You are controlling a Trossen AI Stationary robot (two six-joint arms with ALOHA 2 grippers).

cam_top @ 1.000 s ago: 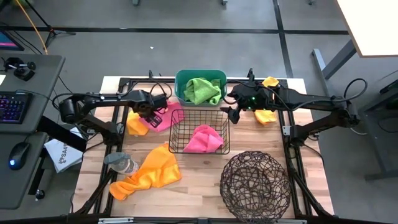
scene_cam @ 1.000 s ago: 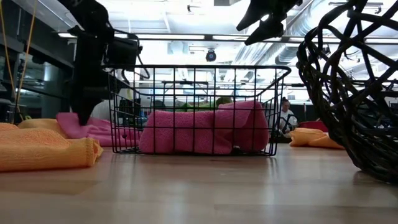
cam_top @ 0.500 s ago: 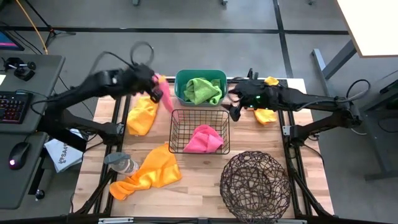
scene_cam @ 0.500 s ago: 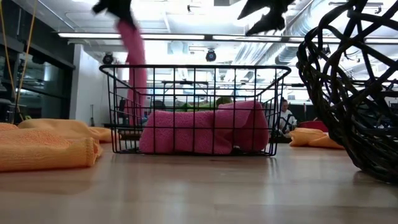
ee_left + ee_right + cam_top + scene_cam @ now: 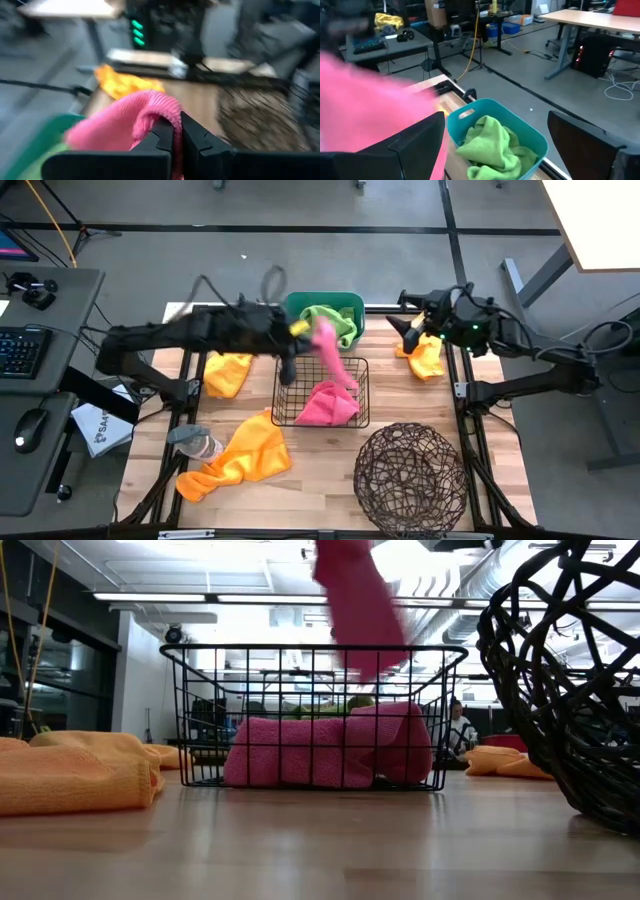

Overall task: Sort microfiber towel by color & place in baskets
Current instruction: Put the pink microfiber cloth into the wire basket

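Observation:
My left gripper [image 5: 303,330] is shut on a pink towel [image 5: 333,358], held high over the far edge of the black wire-grid basket [image 5: 283,392]. In the low view the towel [image 5: 358,602] hangs above the basket rim [image 5: 312,648]. Another pink towel [image 5: 325,404] lies inside that basket. The teal tub [image 5: 293,305] behind it holds a green towel [image 5: 322,320]. My right gripper [image 5: 403,326] is open and empty, in the air to the right of the tub; its wrist view looks at the tub [image 5: 520,125]. The round dark-brown wire basket [image 5: 411,476] stands at the near right. My left gripper pinches a bunched fold of the pink towel [image 5: 169,111] between its two shut fingers [image 5: 192,140]. The cloth drapes over the fingertips. The towel hangs slack below the gripper, slanting toward the basket's middle, lifted clear of the table and above the basket rim.
Orange towels lie left of the black basket [image 5: 228,372], at the near left [image 5: 240,460] and at the far right [image 5: 428,360]. A clear plastic bottle [image 5: 195,443] lies by the near-left towel. Bare wood shows between the two wire baskets and the near edge.
My left gripper has lifted the pink towel off the table left of the black basket, gone up and then toward the table's right, and now holds it over the basket. The towel hangs free and swings. My right gripper has drawn back toward the table's right edge.

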